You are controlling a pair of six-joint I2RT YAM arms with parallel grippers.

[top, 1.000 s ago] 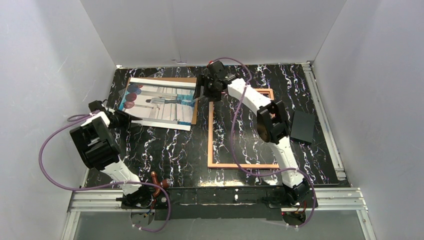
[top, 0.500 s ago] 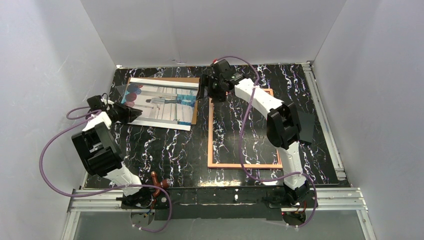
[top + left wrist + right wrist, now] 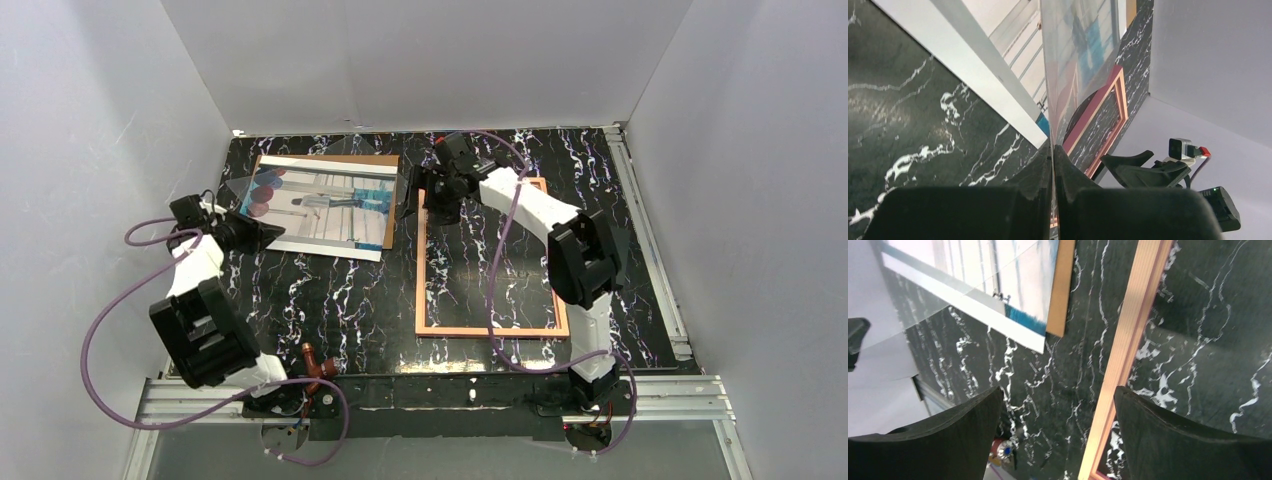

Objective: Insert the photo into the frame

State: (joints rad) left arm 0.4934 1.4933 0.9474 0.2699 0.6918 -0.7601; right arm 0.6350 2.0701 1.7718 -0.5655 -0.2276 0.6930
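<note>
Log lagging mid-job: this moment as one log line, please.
left fingers: shut on clear sheet | right fingers: open, over frame far-left corner | photo: on brown board, outside frame | step: not yet inserted

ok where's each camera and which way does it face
top external: high behind, looking down on the table; left arm and right arm show.
left wrist: low over the table, looking along left fingers shut on a clear sheet toward photo and frame.
right wrist: above, looking down between open right fingers at frame and photo corner.
shared: all three see photo and frame.
</note>
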